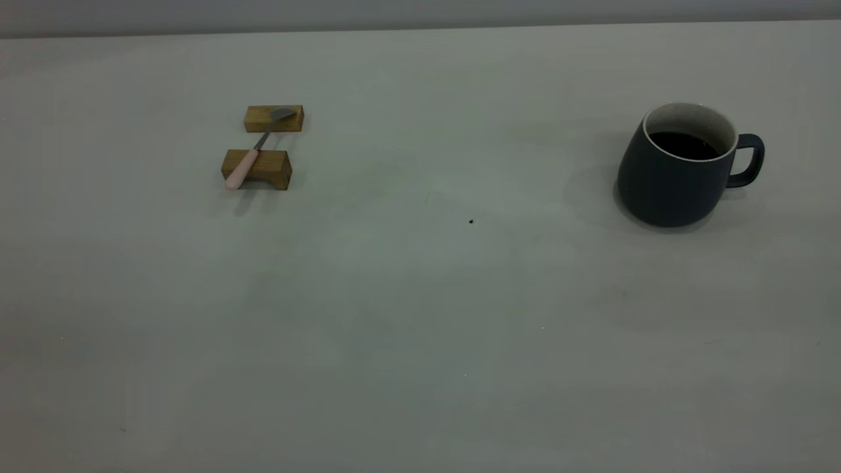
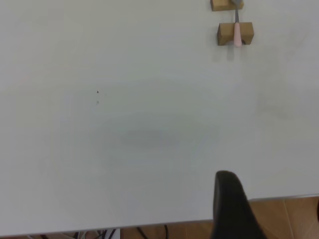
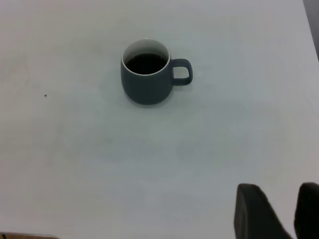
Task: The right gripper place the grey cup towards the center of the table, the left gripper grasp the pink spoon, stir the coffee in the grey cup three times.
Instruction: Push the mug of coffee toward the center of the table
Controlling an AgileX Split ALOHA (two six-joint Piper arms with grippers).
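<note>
The grey cup [image 1: 677, 172] stands upright at the table's [image 1: 420, 315] right side, handle pointing right, with dark coffee [image 1: 683, 145] inside. It also shows in the right wrist view as the grey cup [image 3: 147, 74] holding coffee [image 3: 145, 63]. Far short of it, my right gripper [image 3: 279, 199] is open and holds nothing. The pink spoon [image 1: 253, 152] lies across two tan wooden blocks [image 1: 257, 169] at the left, its pink handle toward the front. From the left wrist, the pink spoon [image 2: 237, 31] is far ahead. My left gripper [image 2: 273, 204] is open near the table edge, one finger [image 2: 229, 199] showing fully.
A tiny dark speck [image 1: 471, 221] marks the tabletop near the middle. The table's near edge [image 2: 149, 224] and a brown floor [image 2: 284, 219] show in the left wrist view. Neither arm appears in the exterior view.
</note>
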